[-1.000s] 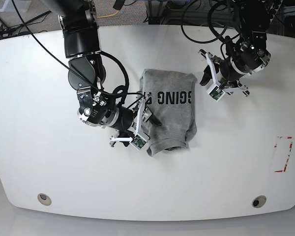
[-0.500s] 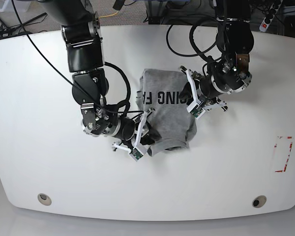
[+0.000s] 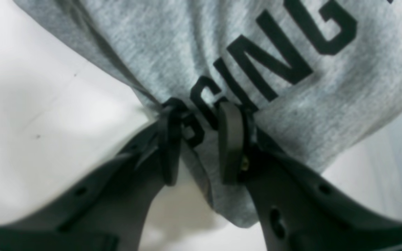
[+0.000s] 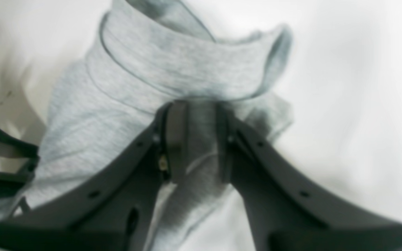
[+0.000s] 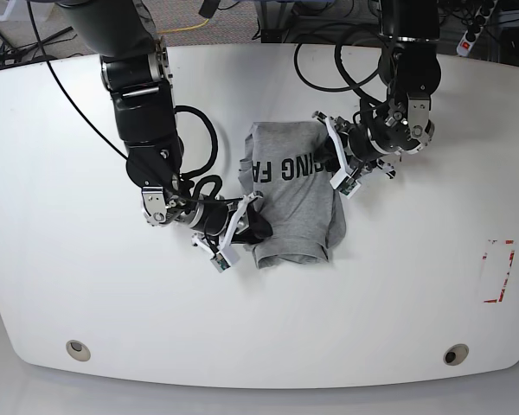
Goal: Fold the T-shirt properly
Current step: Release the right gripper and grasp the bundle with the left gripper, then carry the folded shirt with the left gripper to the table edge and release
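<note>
The light heather-grey T-shirt [image 5: 298,207] lies folded into a narrow block in the middle of the white table [image 5: 415,294], with black lettering across its upper part. My left gripper [image 5: 333,162] is at the shirt's right edge beside the lettering. In the left wrist view it [image 3: 199,115] is part shut above the T-shirt [image 3: 173,45]. My right gripper [image 5: 253,223] is at the shirt's lower left edge. In the right wrist view it [image 4: 195,111] is shut on fabric of the T-shirt [image 4: 173,80], just below a raised rolled hem.
A red and white tape mark [image 5: 499,271] is on the table at the right. Two round fittings [image 5: 78,349] [image 5: 455,354] sit near the front edge. Black cables [image 5: 346,65] hang behind the arms at the back.
My left gripper has moved in from the right over the shirt's right edge. My right gripper has shifted slightly down-left along the lower left edge. The shirt looks much the same.
</note>
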Robot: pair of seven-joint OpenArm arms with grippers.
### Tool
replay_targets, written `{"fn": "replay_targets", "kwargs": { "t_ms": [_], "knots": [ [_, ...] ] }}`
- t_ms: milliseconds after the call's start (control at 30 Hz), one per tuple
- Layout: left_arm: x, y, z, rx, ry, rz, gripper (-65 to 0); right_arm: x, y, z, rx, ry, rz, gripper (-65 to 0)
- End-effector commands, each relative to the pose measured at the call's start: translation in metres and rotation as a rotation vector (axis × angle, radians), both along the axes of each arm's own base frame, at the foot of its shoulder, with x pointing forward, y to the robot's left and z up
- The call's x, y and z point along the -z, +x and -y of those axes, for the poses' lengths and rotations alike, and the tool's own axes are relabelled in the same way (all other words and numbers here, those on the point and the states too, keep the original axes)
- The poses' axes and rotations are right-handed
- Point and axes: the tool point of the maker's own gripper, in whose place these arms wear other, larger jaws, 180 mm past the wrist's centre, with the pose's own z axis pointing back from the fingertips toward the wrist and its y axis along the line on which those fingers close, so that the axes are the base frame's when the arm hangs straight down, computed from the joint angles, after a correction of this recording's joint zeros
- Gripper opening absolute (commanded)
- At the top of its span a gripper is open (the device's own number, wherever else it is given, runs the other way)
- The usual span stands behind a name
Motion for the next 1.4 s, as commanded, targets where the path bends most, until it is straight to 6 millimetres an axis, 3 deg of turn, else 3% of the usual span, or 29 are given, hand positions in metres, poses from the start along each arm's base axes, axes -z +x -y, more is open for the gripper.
{"fn": "replay_targets", "kwargs": {
  "t_ms": [0,133,233,367,533,733,867,1067,1267,1367],
  "knots": [
    [0.001,-0.004,-0.009,0.002,0.026,-0.002,-48.8,-0.022,0.020,0.012,0.020,-0.002,0.065,-51.5],
    [-0.020,0.005,-0.012,0.006,0.039,0.067,-48.8,-0.031,0.028,0.019,0.027,-0.006,0.087,-51.8],
    [-0.041,0.012,-0.010,0.012,0.042,0.133,-48.8,-0.048,0.035,0.033,0.015,-0.065,0.132,-51.8],
    [-0.070,0.020,-0.006,0.020,0.043,0.224,-48.6,-0.073,0.034,0.031,-0.026,-0.132,0.185,-52.0],
    [-0.098,0.029,0.012,0.006,-0.002,0.303,-47.5,-0.103,0.031,0.055,0.028,-0.186,0.239,-52.0],
    [-0.121,0.059,0.024,-0.177,-0.100,0.324,-22.5,-0.117,0.029,0.081,0.086,-0.233,0.246,-52.0],
    [-0.112,0.068,0.049,-0.220,-0.138,0.270,-20.1,-0.117,0.025,0.102,0.140,-0.247,0.231,-52.0],
    [-0.081,0.079,0.080,-0.254,-0.159,0.169,-20.0,-0.119,0.020,0.122,0.196,-0.260,0.220,-52.0],
    [-0.033,0.077,0.076,-0.315,-0.142,0.077,-20.0,-0.112,0.012,0.139,0.244,-0.253,0.199,-52.0],
    [-0.005,0.069,0.060,-0.321,-0.091,0.018,-20.1,-0.111,0.011,0.145,0.262,-0.254,0.185,-52.0]
  ]
}}
